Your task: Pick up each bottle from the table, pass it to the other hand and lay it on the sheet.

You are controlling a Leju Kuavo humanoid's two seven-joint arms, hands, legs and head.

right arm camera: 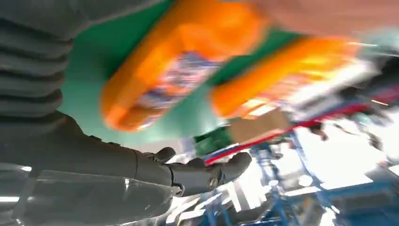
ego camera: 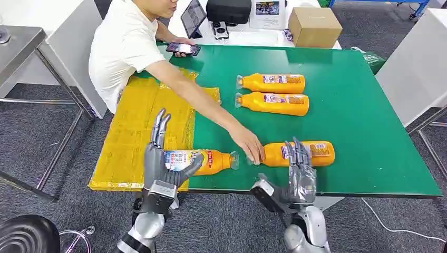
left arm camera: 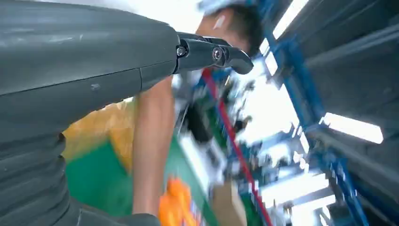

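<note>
The green table (ego camera: 342,121) carries 4 orange bottles, and the yellow sheet (ego camera: 137,132) covers its left end, draping over the near edge. A seated person (ego camera: 124,45) reaches an arm across the table; the person's hand (ego camera: 249,145) rests on the neck end of the near-right bottle (ego camera: 311,153). That is the biggest hazard: either robot hand closing in now could meet the person's arm or wrist.

Two far bottles, the rear bottle (ego camera: 274,83) and the second bottle (ego camera: 277,103), lie side by side, well apart from both hands and untouched.

The near-left bottle (ego camera: 203,161) lies at the sheet's edge, partly on green, its cap pointing right. The left hand (ego camera: 166,163) stands in front of it, fingers spread upward and thumb out across the label; it appears open and not gripping, though contact is hard to judge. If the bottle counts as laid down, it may roll off the sheet, being round and only partly on it.

The right hand (ego camera: 299,176) hovers at the table's near edge, fingers apart, holding nothing, just in front of the near-right bottle. A grab there risks pushing the bottle sideways, or pinching the person's fingers.
</note>
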